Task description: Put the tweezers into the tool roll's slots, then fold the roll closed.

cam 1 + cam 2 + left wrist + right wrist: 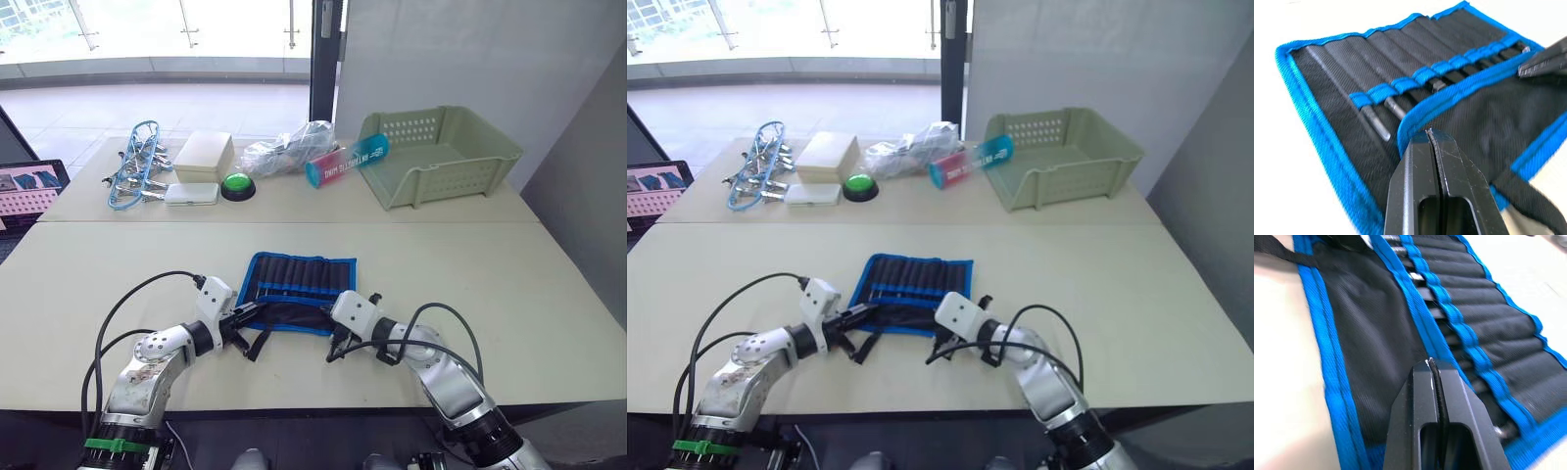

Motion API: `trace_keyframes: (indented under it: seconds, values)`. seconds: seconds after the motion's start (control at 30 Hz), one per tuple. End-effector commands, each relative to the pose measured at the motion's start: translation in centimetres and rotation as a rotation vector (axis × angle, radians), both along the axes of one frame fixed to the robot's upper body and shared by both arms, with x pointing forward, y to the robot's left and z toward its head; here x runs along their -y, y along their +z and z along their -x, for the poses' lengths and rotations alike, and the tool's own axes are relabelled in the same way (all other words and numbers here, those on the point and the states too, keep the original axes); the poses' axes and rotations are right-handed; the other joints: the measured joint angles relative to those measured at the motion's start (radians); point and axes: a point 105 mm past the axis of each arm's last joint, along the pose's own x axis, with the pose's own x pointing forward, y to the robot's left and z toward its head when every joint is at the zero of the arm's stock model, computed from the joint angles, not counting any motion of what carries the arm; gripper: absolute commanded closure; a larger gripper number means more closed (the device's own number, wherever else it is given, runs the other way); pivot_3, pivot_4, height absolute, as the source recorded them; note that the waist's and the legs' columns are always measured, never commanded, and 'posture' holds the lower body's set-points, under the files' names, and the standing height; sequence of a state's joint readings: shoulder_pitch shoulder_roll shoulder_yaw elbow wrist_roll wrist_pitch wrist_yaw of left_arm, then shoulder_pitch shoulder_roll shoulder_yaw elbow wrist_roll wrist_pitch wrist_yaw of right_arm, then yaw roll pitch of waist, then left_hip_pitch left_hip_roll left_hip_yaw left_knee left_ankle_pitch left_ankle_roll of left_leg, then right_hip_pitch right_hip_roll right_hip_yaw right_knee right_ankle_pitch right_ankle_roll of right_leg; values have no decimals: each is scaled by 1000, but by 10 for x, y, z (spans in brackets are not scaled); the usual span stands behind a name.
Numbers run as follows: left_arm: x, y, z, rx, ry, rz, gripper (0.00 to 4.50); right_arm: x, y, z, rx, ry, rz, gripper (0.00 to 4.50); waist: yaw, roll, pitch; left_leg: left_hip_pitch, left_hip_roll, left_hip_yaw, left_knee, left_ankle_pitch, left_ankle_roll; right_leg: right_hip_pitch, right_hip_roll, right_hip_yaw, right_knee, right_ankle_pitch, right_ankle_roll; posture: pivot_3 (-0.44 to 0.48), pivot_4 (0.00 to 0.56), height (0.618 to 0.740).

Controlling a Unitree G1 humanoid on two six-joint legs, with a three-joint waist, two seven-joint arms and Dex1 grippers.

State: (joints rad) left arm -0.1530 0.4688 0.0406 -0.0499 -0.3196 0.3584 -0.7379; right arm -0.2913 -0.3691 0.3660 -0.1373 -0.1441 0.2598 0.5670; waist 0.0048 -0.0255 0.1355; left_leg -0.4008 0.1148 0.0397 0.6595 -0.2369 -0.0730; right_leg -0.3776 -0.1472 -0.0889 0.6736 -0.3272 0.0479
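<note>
From the head view you see the roll [297,291] flat mid-table, open tabletop [509,284] all round. Left wrist: your left gripper [1431,134] is clenched on its near flap edge, tweezers [1396,107] in slots [1415,78]. Right wrist: your right gripper [1431,364] likewise pinches that flap.

Far table section: green perforated basket [441,157] at the right, open side up. Beside it a teal-and-pink tube [347,161] lying flat, touching a crumpled clear plastic bag [286,150]. Further left: green push button [237,185], beige box [204,155], flat white case [191,194], blue-and-metal clip bundle [135,164].
</note>
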Motion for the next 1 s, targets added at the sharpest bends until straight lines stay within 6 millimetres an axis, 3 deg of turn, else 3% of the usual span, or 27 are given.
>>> trace_keyframes:
  seconds: [0.03,0.13,0.17,0.23,0.37,0.53,0.73,1.0]
  values:
    - [0,-9,2,-33,18,-4,4480,5,11,5,-42,-23,-121,4500,3,0,0,1,0,0,0,0,0,1,0,0,-1,0,0,0,150,716]
    - [3,-8,2,-27,10,-1,4480,7,35,9,-104,-47,-323,4500,4,0,0,1,0,0,0,-1,1,2,0,0,-2,0,0,0,150,716]
    - [4,-8,1,-25,9,0,4500,11,40,10,-141,-62,-379,3975,5,0,0,1,0,0,0,-1,1,2,0,0,-2,0,0,0,150,716]
    - [5,-7,0,-20,9,1,4500,23,42,6,-192,-129,-414,3350,7,0,0,1,0,0,0,-1,1,3,0,0,-2,0,0,0,150,716]
    - [10,-4,-2,-11,-4,6,4500,51,30,-6,-325,-283,-403,2010,8,0,0,2,0,0,0,-2,4,4,0,-1,-3,0,0,0,150,716]
    - [12,-5,-1,-9,-14,5,4500,68,11,-15,-579,-452,-473,2010,6,0,0,2,0,0,0,-3,5,4,0,-1,-4,0,0,0,150,716]
    - [11,-6,0,-6,-13,5,4500,51,9,-8,-776,-400,-610,2010,4,1,0,3,0,0,-1,-3,6,5,0,-1,-5,0,0,0,150,716]
    - [12,-9,0,-10,-17,0,4500,37,16,-16,-840,-396,-745,2010,-4,1,0,3,0,0,-2,-4,6,5,0,-1,-5,0,0,0,150,716]
